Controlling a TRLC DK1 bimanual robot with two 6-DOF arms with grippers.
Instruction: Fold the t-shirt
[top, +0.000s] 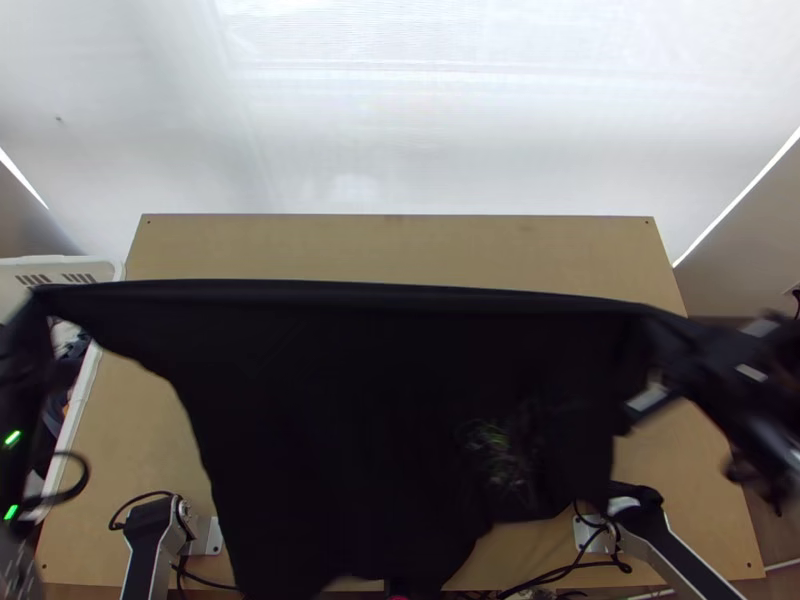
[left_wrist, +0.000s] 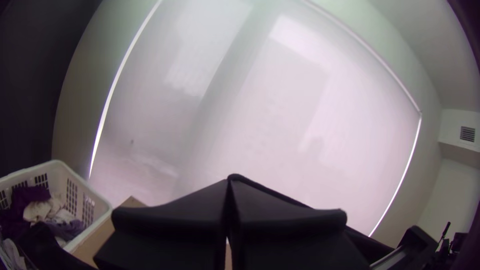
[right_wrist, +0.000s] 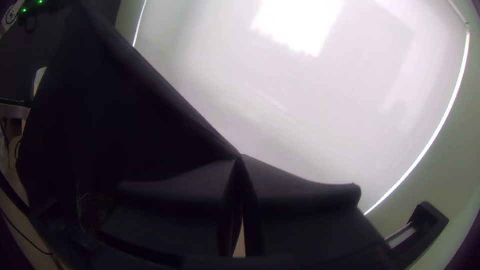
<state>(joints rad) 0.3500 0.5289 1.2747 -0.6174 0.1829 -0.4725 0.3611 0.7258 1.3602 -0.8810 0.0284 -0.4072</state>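
Note:
A black t-shirt with a small faded print hangs stretched between both grippers in the top view, its upper edge nearly straight and its lower part falling toward the table's near edge. At its left corner is my left gripper, and my right gripper has the right corner. In the left wrist view, my left gripper is shut on cloth at its fingertips. The right wrist view has my right gripper shut on the other corner, with the dark t-shirt extending away from it.
A white basket with clothes stands at the table's left side; its slotted wall also appears in the left wrist view. Bare wood of the table shows beyond the cloth. Black cables lie near the right arm's base.

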